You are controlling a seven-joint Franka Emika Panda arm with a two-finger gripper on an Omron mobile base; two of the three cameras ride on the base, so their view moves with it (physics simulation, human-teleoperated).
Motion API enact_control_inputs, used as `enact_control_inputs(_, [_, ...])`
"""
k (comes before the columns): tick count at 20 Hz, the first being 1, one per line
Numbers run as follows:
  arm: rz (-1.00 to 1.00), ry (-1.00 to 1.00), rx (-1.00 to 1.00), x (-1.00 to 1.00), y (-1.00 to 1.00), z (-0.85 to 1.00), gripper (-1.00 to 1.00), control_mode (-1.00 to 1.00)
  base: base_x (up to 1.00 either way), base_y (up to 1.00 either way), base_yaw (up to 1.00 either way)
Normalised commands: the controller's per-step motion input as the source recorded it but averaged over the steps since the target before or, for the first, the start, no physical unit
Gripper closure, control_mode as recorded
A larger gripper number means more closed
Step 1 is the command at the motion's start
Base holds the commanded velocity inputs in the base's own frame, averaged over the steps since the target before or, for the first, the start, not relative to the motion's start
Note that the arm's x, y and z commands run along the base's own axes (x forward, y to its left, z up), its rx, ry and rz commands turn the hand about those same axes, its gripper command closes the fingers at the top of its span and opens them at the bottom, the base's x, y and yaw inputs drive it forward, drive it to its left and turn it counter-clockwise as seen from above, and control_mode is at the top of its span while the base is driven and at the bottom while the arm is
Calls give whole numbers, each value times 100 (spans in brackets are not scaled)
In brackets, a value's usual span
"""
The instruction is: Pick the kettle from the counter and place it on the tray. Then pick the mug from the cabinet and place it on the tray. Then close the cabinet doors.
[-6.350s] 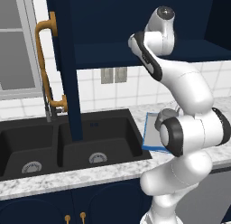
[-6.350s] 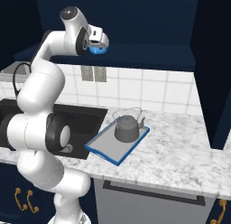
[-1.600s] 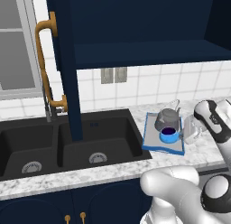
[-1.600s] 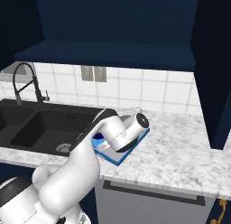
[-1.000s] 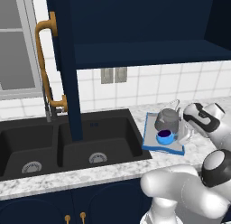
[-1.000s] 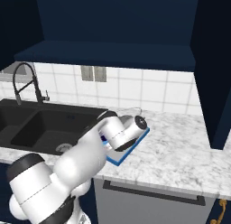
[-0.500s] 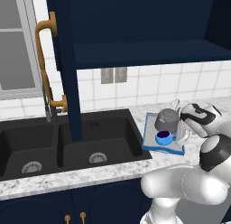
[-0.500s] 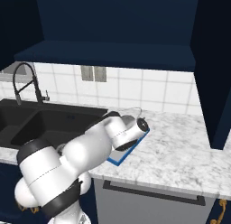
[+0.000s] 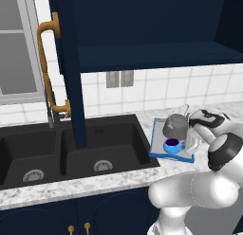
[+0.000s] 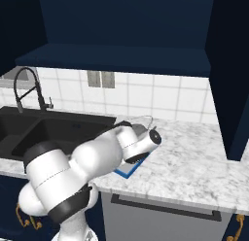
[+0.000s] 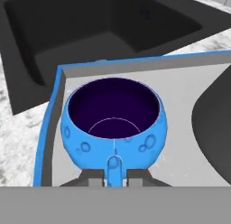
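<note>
A: Gripper (image 11: pixel 115 177) status?

B: Jaws narrow, one tip each side of the mug's handle. Thin slivers visible between tips and handle, so grip or release: cannot tell from the hand view.

A: Mug position?

B: Blue mug (image 11: pixel 113 123) upright on the tray (image 11: pixel 45 142), in the corner nearest the black sink (image 11: pixel 90 29). Purple inside facing up, empty. Directly ahead of the tool, handle pointing straight back between the tips.

A: Kettle?

B: Grey kettle (image 9: pixel 175 126) on the same tray, just behind the mug in the left base view. In the hand view, dark bulk at the right edge (image 11: pixel 216 114), close to the mug but apart.

A: So both placements look done?

B: Judged so. Both on grey tray surface, inside the blue rim. Remaining: cabinet doors.

A: Exit direction?

B: Back along the handle's line, away from the mug, once the jaws are clearly wider. No sideways drift toward the kettle side; little room there. Risk: handle snagged on a tip, mug dragged or tipped over the rim onto the marble counter (image 11: pixel 18 137).

A: Doors?

B: Both open. Left door (image 9: pixel 71 77) edge-on above the sink, brass bar handle (image 9: pixel 50 63) on its far face, well left of the gripper. Right door (image 10: pixel 233 75) at the right of the right base view, beyond the tray. Nearer one: hard to call.
</note>
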Motion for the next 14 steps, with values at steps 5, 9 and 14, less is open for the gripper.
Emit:
enact_control_inputs(5, [0, -2, 0, 4, 0, -9, -100, -100, 0, 0, 0])
enact_control_inputs(9, [3, -6, 0, -31, 0, 49, -100, -100, 0, 0, 0])
enact_control_inputs(14, [0, -6, 0, -50, 10, 69, -100, -100, 0, 0, 0])
